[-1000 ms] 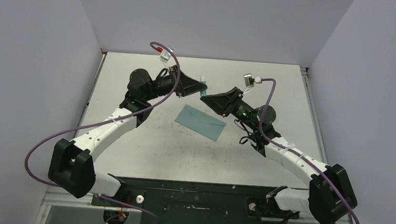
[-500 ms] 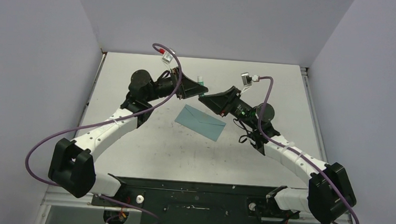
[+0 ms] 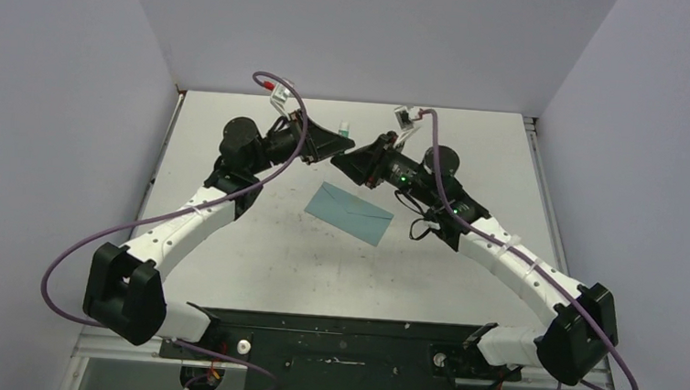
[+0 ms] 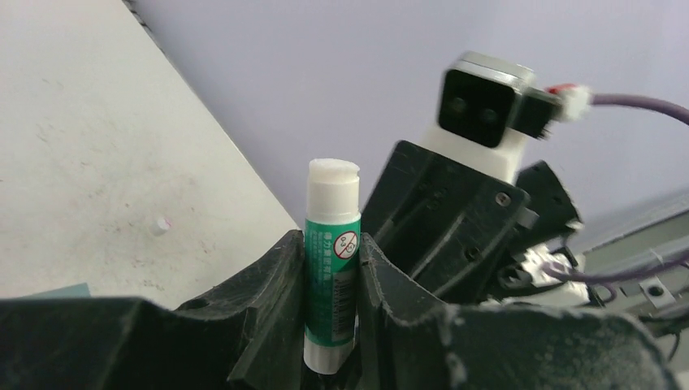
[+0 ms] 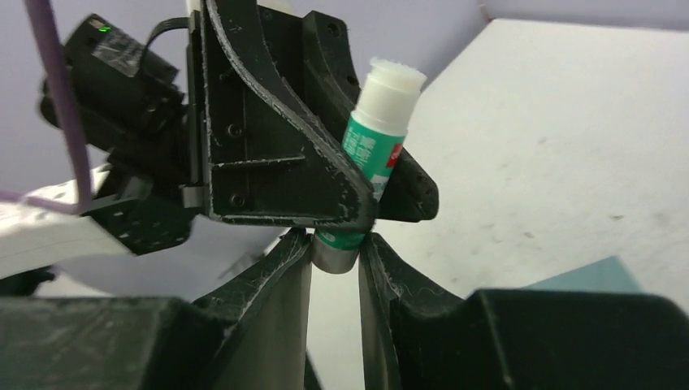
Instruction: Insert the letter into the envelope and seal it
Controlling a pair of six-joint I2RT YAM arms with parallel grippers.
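The envelope [image 3: 349, 212] lies flat on the table [image 3: 273, 259] at the middle of the top view, flap folded down, clear of both my tools. The letter shows in no view, so I judge it is already inside. High over the table, beyond the envelope, my left tool [image 4: 331, 244] pinches the uncapped glue stick [image 4: 333, 191] and my right tool [image 5: 335, 244] grips its base. I cannot tell whether the flap is glued yet; sealing looks like what is left.

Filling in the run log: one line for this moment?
left gripper: shut on glue stick, uncapped | right gripper: flanks stick's base, grip unclear | envelope: lying flat, untouched
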